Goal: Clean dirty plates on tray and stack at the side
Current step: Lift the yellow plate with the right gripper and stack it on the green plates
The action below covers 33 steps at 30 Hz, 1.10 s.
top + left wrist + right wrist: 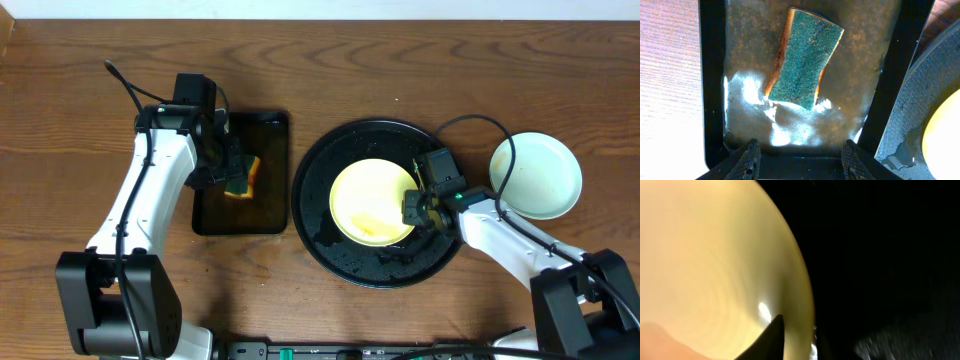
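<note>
Right end effector (413, 209) pinches yellow plate (368, 200) at its 3 o'clock rim on round tray (316, 222), left end effector (801, 160) open over sponge (805, 60); plate looks stiff, light, wet-slick, so hold rim firmly.

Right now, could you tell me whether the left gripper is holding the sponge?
No. The sponge lies flat in the rectangular tray, and the left gripper hangs open with its fingers clear of it.
</note>
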Available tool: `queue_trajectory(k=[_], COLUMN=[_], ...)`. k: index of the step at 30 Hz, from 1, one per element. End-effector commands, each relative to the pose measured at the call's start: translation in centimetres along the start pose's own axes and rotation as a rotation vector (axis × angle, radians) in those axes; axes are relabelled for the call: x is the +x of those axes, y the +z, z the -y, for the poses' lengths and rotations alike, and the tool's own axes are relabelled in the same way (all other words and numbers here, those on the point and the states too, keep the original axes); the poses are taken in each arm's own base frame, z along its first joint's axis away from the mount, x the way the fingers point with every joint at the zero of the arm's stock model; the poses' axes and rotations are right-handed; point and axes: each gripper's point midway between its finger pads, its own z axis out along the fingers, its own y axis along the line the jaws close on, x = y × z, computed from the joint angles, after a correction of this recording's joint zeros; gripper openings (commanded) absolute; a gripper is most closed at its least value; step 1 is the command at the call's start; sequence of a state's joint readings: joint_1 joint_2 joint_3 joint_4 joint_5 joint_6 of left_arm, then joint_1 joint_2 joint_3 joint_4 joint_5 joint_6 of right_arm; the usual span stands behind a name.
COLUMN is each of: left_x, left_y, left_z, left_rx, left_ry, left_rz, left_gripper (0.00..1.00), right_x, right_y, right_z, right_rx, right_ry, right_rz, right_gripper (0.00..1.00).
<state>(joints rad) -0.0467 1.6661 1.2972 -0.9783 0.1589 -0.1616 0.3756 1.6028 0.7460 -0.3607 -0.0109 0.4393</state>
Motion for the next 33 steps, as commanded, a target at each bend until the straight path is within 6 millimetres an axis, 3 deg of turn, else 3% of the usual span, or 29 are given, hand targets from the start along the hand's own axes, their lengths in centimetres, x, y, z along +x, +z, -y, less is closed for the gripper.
queue_trajectory(k=[1,2,5,9,14,18,26,31,33], left_x=[0.2,0.2,0.4,0.7,0.7,0.7,0.7,0.7,0.6], left_y=[-0.1,-0.1,-0.1,-0.1,-0.1,-0.1,-0.1,-0.1,-0.1], left_z=[0.1,0.1,0.1,0.0,0.0,0.0,0.0,0.0,0.0], left_rx=[0.009,0.009,0.008,0.005,0.005,0.004,0.005,0.005,0.005], left_ry=[-0.022,-0.022,-0.023,-0.024,-0.024,-0.024,-0.024,-0.023,-0.024], left_rz=[-0.004,-0.004,-0.009,-0.021,-0.022,-0.022,-0.021,-0.021,-0.021], left_gripper=[0.54,0.54,0.54,0.54,0.54,0.54,0.54,0.54,0.54], right_x=[1.3,1.1,0.0,-2.9,-7.0,-8.4,-10.7,-11.3,-11.3], right_y=[1.7,1.8,1.5,-0.1,-5.2,-8.7,-13.4,-15.9,-17.2], right_z=[0.5,0.4,-0.1,-0.3,0.7,0.2,4.1,3.4,2.1], right_rx=[0.022,0.018,-0.001,-0.039,-0.035,-0.035,0.303,0.511,0.595], right_ry=[0.015,0.014,0.014,0.038,-0.064,-0.191,-0.331,-0.458,-0.516], right_rz=[-0.053,-0.044,0.001,0.116,0.311,0.421,0.583,0.660,0.705], right_gripper=[0.05,0.01,0.01,0.01,0.01,0.01,0.01,0.01,0.01])
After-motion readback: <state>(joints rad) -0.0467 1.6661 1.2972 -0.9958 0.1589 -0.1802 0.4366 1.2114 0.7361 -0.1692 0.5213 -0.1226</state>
